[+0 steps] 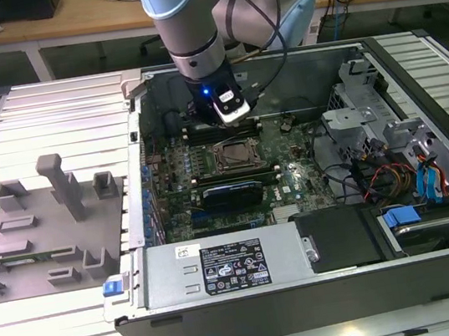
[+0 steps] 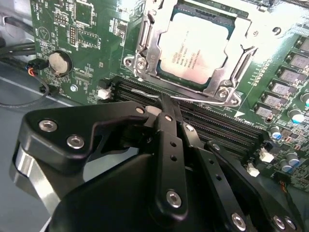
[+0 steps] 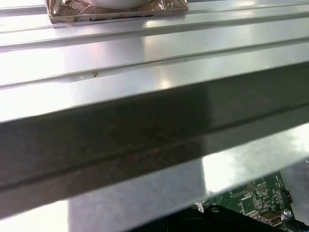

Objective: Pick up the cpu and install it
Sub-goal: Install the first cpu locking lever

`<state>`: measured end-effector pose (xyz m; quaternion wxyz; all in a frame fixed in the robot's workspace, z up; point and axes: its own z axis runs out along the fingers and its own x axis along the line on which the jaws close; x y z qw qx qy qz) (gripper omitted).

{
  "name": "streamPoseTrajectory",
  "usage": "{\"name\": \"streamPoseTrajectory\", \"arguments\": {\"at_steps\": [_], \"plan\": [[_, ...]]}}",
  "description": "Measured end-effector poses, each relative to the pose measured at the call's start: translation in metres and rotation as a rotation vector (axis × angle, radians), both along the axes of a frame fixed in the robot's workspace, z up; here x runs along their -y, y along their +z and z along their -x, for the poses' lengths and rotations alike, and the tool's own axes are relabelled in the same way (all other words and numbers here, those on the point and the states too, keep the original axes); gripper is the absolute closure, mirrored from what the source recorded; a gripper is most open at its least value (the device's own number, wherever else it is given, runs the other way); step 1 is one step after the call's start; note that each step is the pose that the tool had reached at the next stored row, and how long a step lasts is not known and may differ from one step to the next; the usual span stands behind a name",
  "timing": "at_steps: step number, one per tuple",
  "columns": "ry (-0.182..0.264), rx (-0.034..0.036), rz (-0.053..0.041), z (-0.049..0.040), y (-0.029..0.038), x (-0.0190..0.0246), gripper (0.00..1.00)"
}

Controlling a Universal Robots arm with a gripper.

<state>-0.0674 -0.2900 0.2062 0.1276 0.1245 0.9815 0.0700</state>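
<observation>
The cpu, a flat square chip with a silvery top, lies in the motherboard socket, inside the metal load frame. In the exterior view the cpu sits mid-board in the open computer case. My gripper hovers beside the socket, over the black memory slots. Its black fingers are drawn together with nothing between them, and the tips are close to the socket's wire lever. In the exterior view the gripper hangs just behind the socket.
A grey fixture plate with upright posts lies at the exterior view's left. A power supply fills the case's front; drive cages and cables are at its right. A coin battery sits near the socket. The case wall is in the first wrist view.
</observation>
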Motion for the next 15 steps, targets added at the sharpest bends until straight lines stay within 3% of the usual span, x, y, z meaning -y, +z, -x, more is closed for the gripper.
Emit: {"name": "streamPoseTrajectory", "arguments": {"at_steps": [8,15], "plan": [[0.0,0.0001,0.0002,0.0007,-0.0031,0.0003,0.89],[0.0,0.0002,0.009,0.0006,-0.0072,0.001,0.89]]}}
